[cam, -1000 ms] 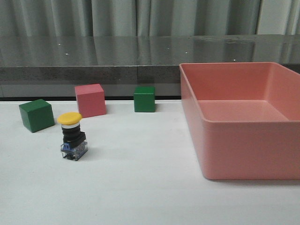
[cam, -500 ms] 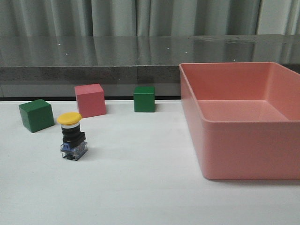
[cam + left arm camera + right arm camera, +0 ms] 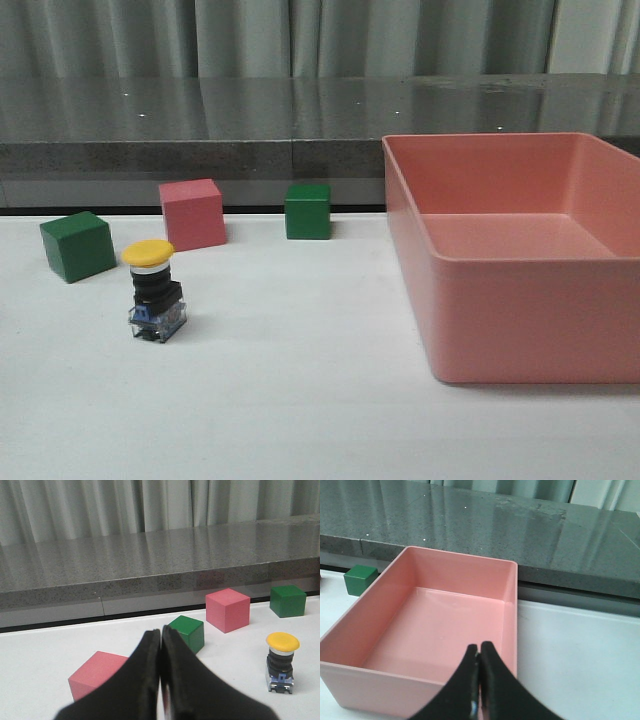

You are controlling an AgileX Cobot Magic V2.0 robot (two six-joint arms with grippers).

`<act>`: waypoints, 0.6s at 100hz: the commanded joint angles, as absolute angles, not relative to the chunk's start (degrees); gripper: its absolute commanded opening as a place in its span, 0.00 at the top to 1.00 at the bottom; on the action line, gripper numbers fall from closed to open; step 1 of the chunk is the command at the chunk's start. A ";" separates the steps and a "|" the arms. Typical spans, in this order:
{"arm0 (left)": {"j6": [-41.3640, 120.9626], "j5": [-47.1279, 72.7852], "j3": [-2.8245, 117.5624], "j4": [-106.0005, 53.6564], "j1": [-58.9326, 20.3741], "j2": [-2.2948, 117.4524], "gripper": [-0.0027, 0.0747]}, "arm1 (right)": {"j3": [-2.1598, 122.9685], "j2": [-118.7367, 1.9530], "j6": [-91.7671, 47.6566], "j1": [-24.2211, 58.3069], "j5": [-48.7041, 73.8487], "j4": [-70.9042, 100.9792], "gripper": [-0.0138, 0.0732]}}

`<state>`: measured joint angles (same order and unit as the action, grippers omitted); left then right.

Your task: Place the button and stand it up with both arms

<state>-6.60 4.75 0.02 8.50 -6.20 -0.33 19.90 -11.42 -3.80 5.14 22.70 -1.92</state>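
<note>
Left black angular gripper (image 3: 160, 680) & right black gripper (image 3: 479, 680): both pinched closed, holding nothing. Yellow-capped black push-button w/ clear-blue base (image 3: 155, 292) stands upright at front view's left-centre, on white table (image 3: 300, 400). Looks done; arms clear.

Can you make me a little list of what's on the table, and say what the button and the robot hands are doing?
button: the button stands upright on the white table, yellow cap on top, nothing touching it
cubes: green cube, pink cube, second green cube; another pink cube shows only in the left wrist view
bin: pink bin, nothing visible inside
left gripper: shut, holding nothing
right gripper: shut, holding nothing, held up short of the bin
</note>
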 commanded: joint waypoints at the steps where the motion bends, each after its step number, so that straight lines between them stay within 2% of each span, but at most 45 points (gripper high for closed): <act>1: -7.36 0.00 -1.74 8.50 -6.55 -2.06 0.99 | 21.39 -12.02 -3.97 4.84 18.43 -2.11 0.91; 38: -7.36 0.00 -1.74 8.50 -6.55 -2.06 0.99 | 20.12 -10.89 -3.97 4.84 17.04 -2.95 0.91; 60: -7.36 0.00 -1.74 8.50 -6.55 -2.06 0.99 | 11.66 -3.10 -2.09 4.84 11.07 -0.97 0.91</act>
<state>-6.63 4.66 0.02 8.50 -6.20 -0.33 13.55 -5.49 -3.11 5.14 18.63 -1.66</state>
